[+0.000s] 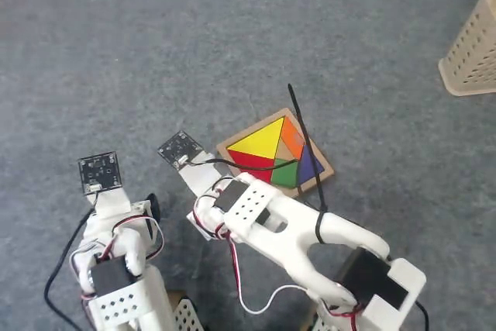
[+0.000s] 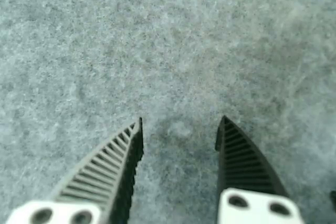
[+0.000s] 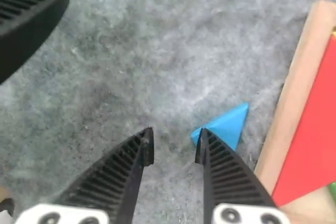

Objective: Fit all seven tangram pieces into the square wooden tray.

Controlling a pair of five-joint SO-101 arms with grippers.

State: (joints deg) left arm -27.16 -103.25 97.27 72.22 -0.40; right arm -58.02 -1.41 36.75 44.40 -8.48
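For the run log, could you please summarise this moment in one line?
right gripper: open, by blue triangle outside tray | left gripper: open over carpet

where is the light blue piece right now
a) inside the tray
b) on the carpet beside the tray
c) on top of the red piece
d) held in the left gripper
b: the blue piece lies flat on the carpet just outside the tray rim, at the tip of one finger of the open right gripper.
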